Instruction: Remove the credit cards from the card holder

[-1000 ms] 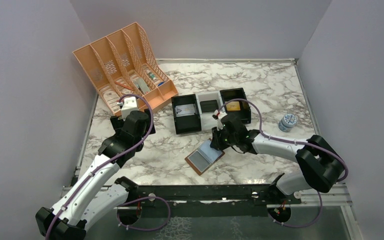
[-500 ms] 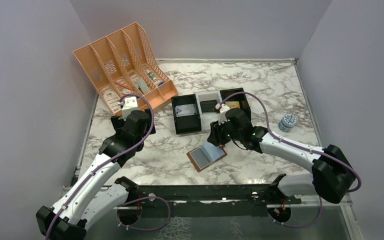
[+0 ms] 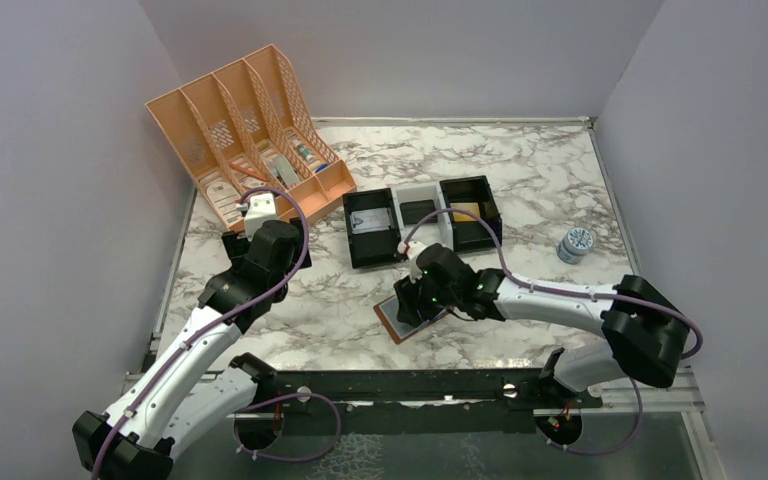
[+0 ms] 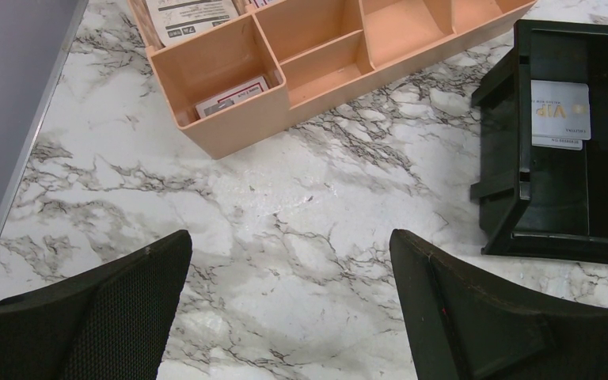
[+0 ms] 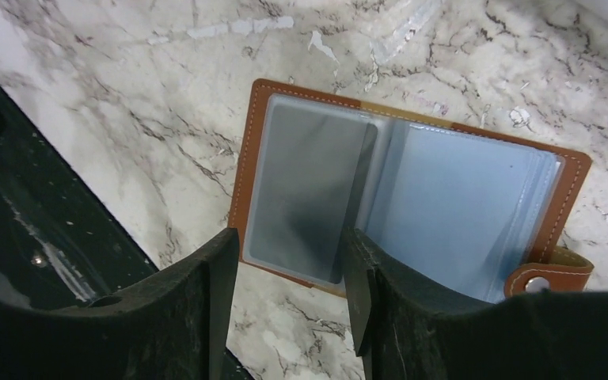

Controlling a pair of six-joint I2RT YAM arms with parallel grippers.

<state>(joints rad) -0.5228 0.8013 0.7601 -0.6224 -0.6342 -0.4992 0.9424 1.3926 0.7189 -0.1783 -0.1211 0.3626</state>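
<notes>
Table (image 4: 285, 237): marble-look top, white with grey veins, smooth, slight sheen. Wallet (image 5: 247, 158): tan leather, matt, pale stitching along the edge. Sleeves (image 5: 459, 198) inside: pale blue soft plastic, glossy, hazy reflections. Snap (image 5: 535, 283): shiny metal. Organizer (image 4: 229, 79): peach plastic, smooth, semi-matt; lattice-cut walls in top view. Tray (image 4: 514, 158): black hard plastic, low sheen. Card (image 4: 560, 111) in it: white, smooth, printed. Left fingers (image 4: 119, 317): black, matt, fine woven-looking texture. Right fingers (image 5: 198, 317): black, matt, grainy. Walls (image 3: 40, 150): plain grey, matt. Rail (image 3: 410, 385): black, metal-looking.
</notes>
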